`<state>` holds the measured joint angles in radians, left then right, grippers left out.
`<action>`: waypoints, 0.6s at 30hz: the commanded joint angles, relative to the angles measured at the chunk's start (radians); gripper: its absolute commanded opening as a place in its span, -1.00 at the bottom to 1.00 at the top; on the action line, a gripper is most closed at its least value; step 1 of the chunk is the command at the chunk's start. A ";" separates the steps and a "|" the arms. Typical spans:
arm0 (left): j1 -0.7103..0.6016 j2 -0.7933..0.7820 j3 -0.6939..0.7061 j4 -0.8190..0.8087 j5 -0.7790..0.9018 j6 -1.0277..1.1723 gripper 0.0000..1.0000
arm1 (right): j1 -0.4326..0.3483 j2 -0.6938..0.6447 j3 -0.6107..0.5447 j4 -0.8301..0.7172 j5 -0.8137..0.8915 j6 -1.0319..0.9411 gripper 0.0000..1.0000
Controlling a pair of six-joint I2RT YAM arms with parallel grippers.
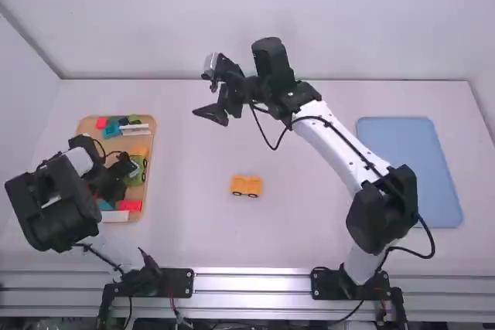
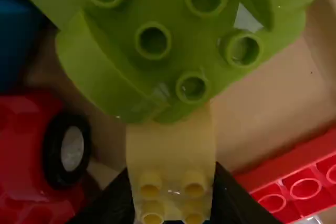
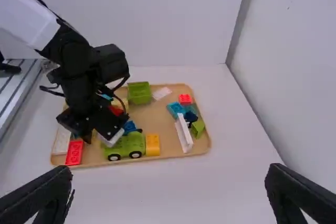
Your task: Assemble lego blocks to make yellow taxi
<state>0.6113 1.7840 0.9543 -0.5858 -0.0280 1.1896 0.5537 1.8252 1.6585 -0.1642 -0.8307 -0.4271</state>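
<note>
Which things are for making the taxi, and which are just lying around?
For the taxi, probably:
yellow car base on the table
yellow block in the left gripper

Just lying about:
green car
red block
long white block
blue mat

White table (image 1: 189, 226): bore three things
Wooden tray (image 1: 152, 141): lay left
Yellow wheeled piece (image 1: 247, 185): stood between
Blue tray (image 1: 425, 156): lay right
</note>
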 commanded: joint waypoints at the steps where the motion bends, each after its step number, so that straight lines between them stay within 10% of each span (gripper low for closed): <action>1: 0.001 0.003 -0.013 -0.007 -0.002 -0.015 -0.41 | 0.003 0.008 0.031 0.001 0.002 0.004 0.97; 9: -0.001 0.003 -0.001 -0.006 -0.026 -0.205 -0.40 | 0.002 0.008 0.031 0.000 0.002 0.004 0.96; 18: -0.060 0.003 0.098 -0.125 0.355 -0.243 -0.88 | 0.001 0.008 0.031 -0.005 0.002 0.003 0.96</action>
<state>0.5716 1.7840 1.0237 -0.6998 0.1837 0.9638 0.5533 1.8256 1.6585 -0.1680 -0.8272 -0.4248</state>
